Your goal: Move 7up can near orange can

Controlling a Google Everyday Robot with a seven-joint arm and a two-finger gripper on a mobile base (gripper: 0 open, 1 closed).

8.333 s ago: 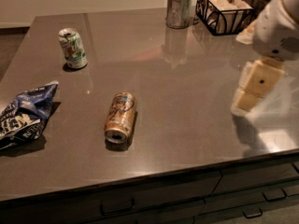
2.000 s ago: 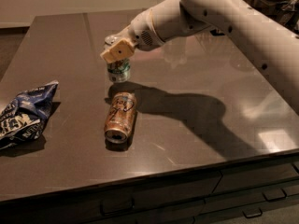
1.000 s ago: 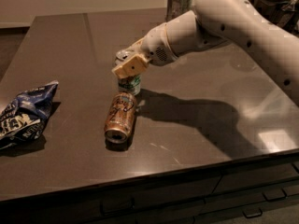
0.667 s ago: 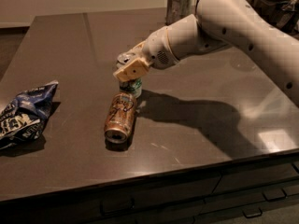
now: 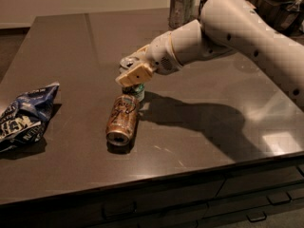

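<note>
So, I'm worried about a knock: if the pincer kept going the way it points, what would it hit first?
Probably the orange-gold metallic can lying just ahead; the pincer, around the white-green soda can, points down-left toward it, though depth is unclear.

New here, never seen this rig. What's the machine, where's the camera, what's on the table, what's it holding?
That is a mobile robot's one arm, reaching in from the right. A single camera looks down on the dark table; where it is mounted is unknown. The gripper at the arm's end has two fingers, closed on an upright 7up can. Right in front of it an orange can lies on its side; I cannot tell whether they touch. A blue and white snack bag lies at the left edge, and a metal cup stands at the back.
</note>
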